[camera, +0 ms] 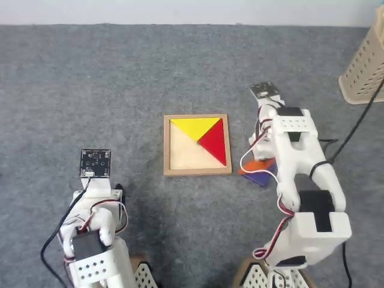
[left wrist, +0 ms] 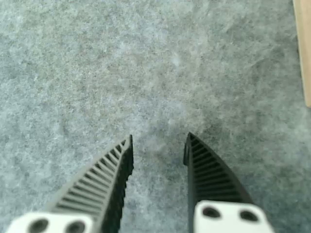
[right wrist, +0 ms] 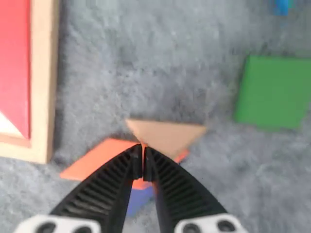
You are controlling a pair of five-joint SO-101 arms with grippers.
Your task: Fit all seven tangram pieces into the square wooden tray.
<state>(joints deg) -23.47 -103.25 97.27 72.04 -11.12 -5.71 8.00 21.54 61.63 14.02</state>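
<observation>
Right end effector (right wrist: 143,148) shut and empty at tan triangle (right wrist: 167,133), left end effector (left wrist: 160,138) apart over carpet (left wrist: 146,63)

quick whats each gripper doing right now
left gripper: open, holding nothing
right gripper: shut and empty, beside the tan wooden triangle

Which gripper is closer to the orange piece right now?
Right. The right gripper is just over the orange piece beside the tray; the left gripper is across the tray, over carpet.
</observation>
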